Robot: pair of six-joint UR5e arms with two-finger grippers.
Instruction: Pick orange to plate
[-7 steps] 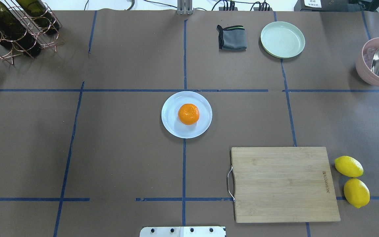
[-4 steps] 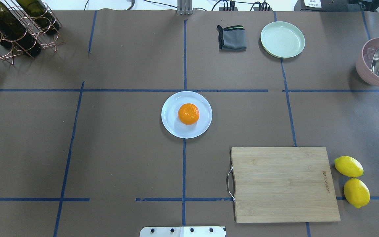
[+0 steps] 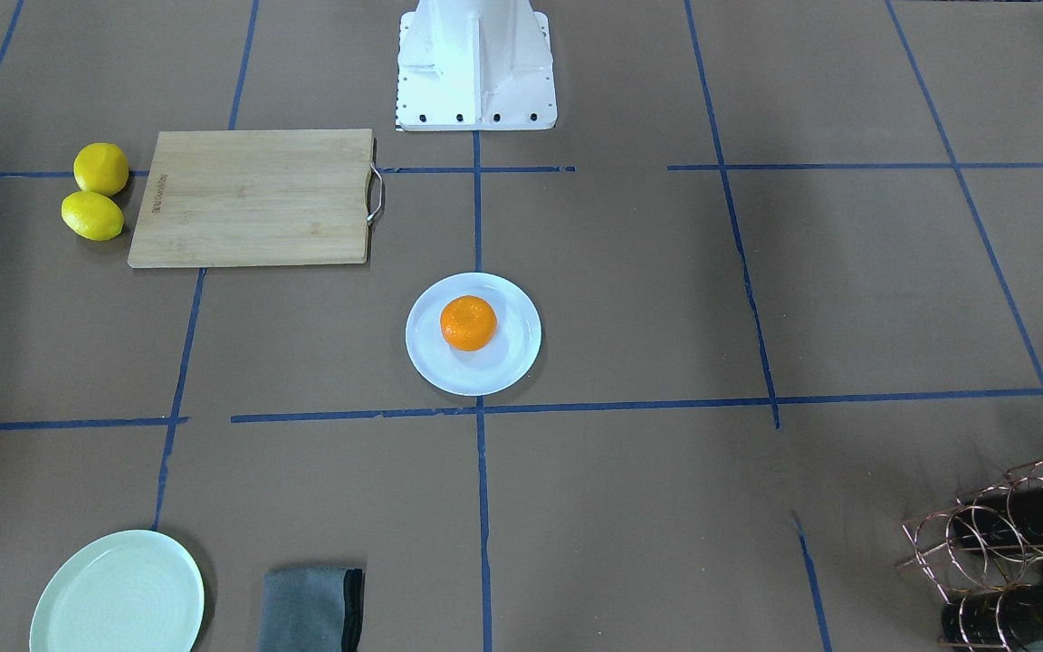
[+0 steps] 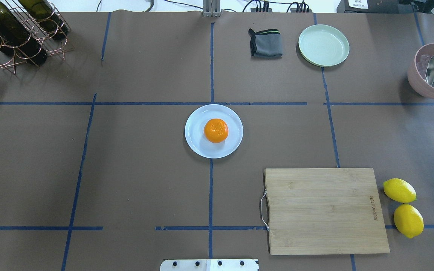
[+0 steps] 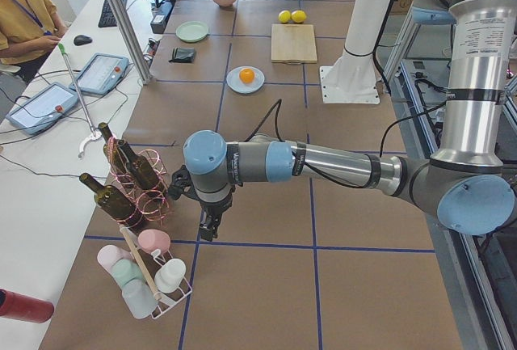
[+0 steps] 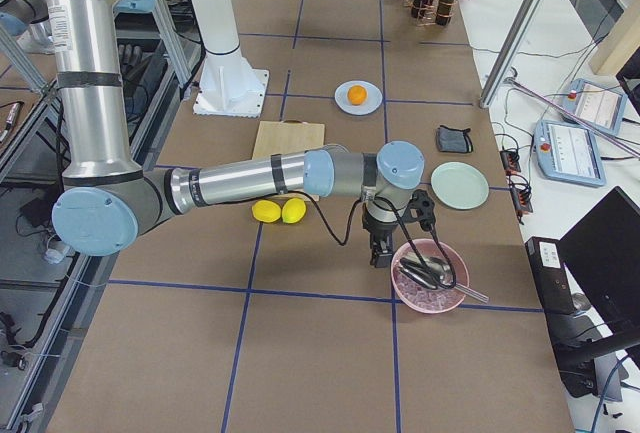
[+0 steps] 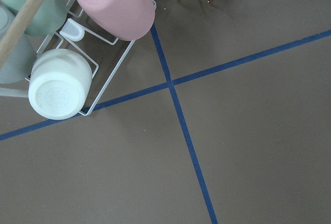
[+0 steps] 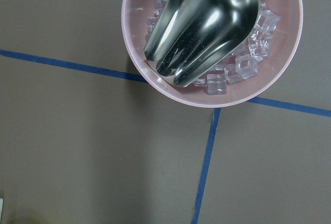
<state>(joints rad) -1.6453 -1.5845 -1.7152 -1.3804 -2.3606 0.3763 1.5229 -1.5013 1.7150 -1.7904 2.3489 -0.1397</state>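
The orange (image 4: 216,130) rests in the middle of the white plate (image 4: 198,146) at the table's centre; the same orange (image 3: 468,322) and plate (image 3: 503,371) show in the front-facing view. Neither gripper appears in the overhead or front-facing views. In the exterior left view my left gripper (image 5: 206,229) hangs by the wine rack, far from the plate (image 5: 233,85). In the exterior right view my right gripper (image 6: 380,253) hangs beside the pink bowl, also far from the orange (image 6: 356,95). I cannot tell whether either is open or shut.
A wooden cutting board (image 4: 324,210) lies at the front right with two lemons (image 4: 403,207) beside it. A mint-green plate (image 4: 323,45) and a grey cloth (image 4: 265,43) sit at the back. A pink bowl (image 4: 416,81) holds ice and a scoop. A wine rack (image 4: 17,34) stands at the back left.
A small dark part over the scoop at the overhead view's right edge has gone out of view. The orange and the plate have not moved.
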